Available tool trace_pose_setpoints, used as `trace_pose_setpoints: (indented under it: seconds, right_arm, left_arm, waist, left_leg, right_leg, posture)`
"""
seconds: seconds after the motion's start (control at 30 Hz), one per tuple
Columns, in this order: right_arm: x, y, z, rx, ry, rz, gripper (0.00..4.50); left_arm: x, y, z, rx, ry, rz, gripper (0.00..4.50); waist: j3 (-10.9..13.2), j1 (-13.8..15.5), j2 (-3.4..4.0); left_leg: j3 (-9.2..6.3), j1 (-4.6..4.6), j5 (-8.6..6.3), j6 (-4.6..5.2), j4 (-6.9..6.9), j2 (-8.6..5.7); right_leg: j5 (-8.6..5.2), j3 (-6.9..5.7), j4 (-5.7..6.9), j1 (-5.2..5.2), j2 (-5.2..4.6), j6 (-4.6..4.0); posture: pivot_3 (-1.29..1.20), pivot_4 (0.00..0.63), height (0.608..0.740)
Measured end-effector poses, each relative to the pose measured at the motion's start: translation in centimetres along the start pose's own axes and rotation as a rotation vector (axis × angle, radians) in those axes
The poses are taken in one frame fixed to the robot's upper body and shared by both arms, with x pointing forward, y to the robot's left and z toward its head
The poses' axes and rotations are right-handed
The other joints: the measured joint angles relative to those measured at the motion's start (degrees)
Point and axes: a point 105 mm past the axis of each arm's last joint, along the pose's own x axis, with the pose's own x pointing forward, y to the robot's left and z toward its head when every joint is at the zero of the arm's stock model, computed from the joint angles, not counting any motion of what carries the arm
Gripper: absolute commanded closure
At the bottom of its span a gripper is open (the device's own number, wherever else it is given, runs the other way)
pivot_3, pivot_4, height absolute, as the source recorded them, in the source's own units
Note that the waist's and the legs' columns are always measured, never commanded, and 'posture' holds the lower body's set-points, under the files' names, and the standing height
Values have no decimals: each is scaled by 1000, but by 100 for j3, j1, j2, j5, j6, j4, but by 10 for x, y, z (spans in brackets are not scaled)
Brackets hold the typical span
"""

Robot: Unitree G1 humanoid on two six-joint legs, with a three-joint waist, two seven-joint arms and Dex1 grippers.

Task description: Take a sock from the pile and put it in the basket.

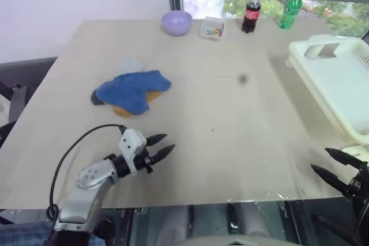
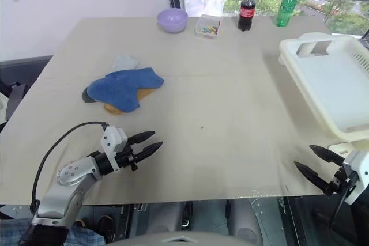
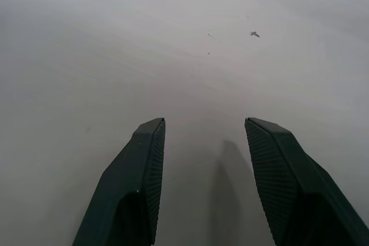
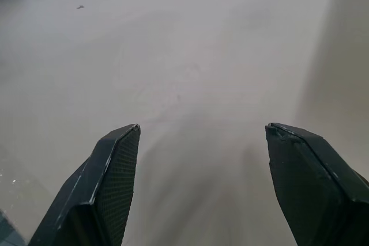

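Sock pile (image 1: 134, 91) mid-left on table (image 1: 230, 142); basket (image 1: 340, 79) far right; both hands open, empty.

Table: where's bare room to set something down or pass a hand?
Widest bare stretch of the table: the middle, between the pile on the left and the basket on the right, down to the near edge where the left gripper and right gripper sit open. Crowded along the far edge: bowl, small box, two bottles.
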Motion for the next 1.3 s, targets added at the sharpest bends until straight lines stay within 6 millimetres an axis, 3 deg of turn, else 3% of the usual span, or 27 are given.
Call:
trace_pose_setpoints:
  seconds: [0.07,0.17,0.27,0.87,0.97,1.07,1.3]
  right_arm:
    - [1,0,1,-4,-5,2,921]
    - [7,-4,8,-33,-34,6,921]
    - [13,-3,10,-38,-45,23,921]
    - [25,2,10,-23,-43,69,921]
    - [25,4,9,-17,-37,77,921]
    - [28,12,14,-33,-46,121,921]
    - [43,42,43,-32,-137,227,921]
  left_arm:
    - [-4,-1,-1,-14,2,-1,2136]
    - [-32,-7,-10,-56,58,-20,2136]
    - [-39,-12,-14,-84,64,-27,2136]
    - [-40,-19,-9,-72,40,-8,2136]
    - [-35,-12,-4,-56,15,35,2136]
    - [-23,8,9,9,-17,137,2136]
    - [3,51,15,121,0,364,2136]
  waist:
    - [1,-3,-2]
    - [12,-73,-15]
    - [16,-16,-15]
    - [16,-9,-17]
    - [16,1,-17]
    - [15,2,-19]
    - [15,7,-24]
  left_leg:
    - [1,0,0,0,0,0]
    - [18,6,-1,-2,-2,14]
    - [19,11,-1,-2,5,11]
    - [56,10,-1,-2,11,7]
    - [57,10,-1,-2,11,5]
    - [56,14,-1,-2,14,3]
    - [57,19,1,-2,18,3]
  right_leg:
    - [0,0,0,-1,2,0]
    - [0,18,2,-10,17,-1]
    - [0,18,17,-13,4,0]
    - [1,25,27,-12,5,1]
    - [1,24,28,-11,6,1]
    - [1,24,31,-5,8,2]
    - [4,33,39,-2,21,2]
  posture:
    - [0,150,740]
    - [0,150,740]
    - [0,150,740]
    - [0,150,740]
    - [0,150,740]
    - [0,150,740]
    - [0,150,740]
